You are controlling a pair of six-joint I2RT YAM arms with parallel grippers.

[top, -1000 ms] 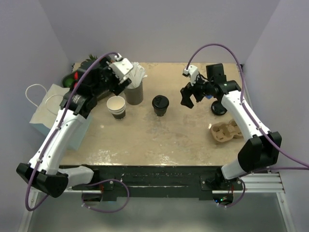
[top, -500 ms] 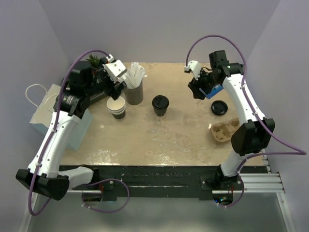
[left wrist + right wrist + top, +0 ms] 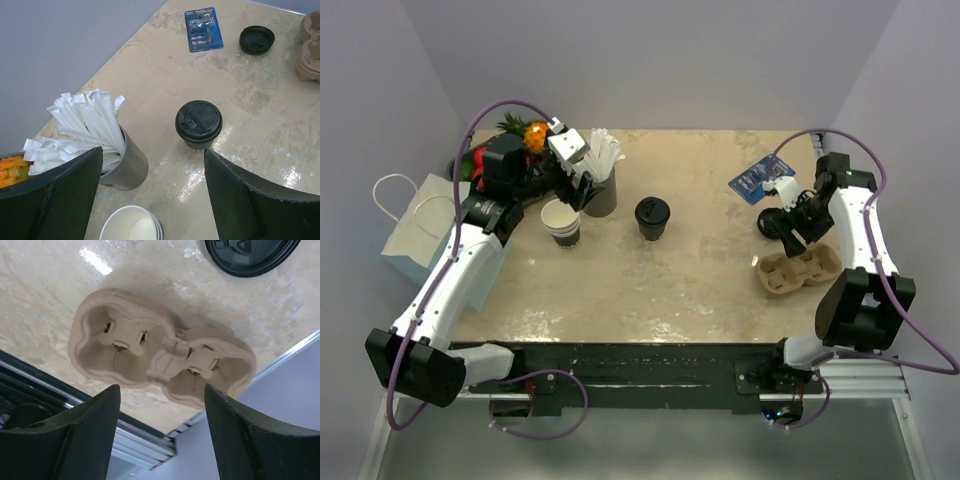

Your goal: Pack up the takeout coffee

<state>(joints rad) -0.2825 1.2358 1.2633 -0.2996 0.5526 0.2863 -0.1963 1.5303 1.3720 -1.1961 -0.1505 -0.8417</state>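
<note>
Progress: early, nothing packed | takeout coffee (image 3: 652, 217) lidded, upright mid-table, not gripped | cup carrier (image 3: 160, 352) empty, right side | left gripper (image 3: 155, 192) jaws apart, empty, by grey stick cup (image 3: 125, 170) | right gripper (image 3: 160, 435) jaws apart, empty, above cup carrier | remaining: likely grasp coffee, seat it in cup carrier

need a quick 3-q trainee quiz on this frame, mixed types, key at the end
1. True or false: the takeout coffee already sits in the cup carrier.
2. The right gripper hovers over: A the cup carrier, B the takeout coffee, C the grey cup of sticks.
3. How many wells does the cup carrier have?
Key: 1 false; 2 A; 3 two.
</note>
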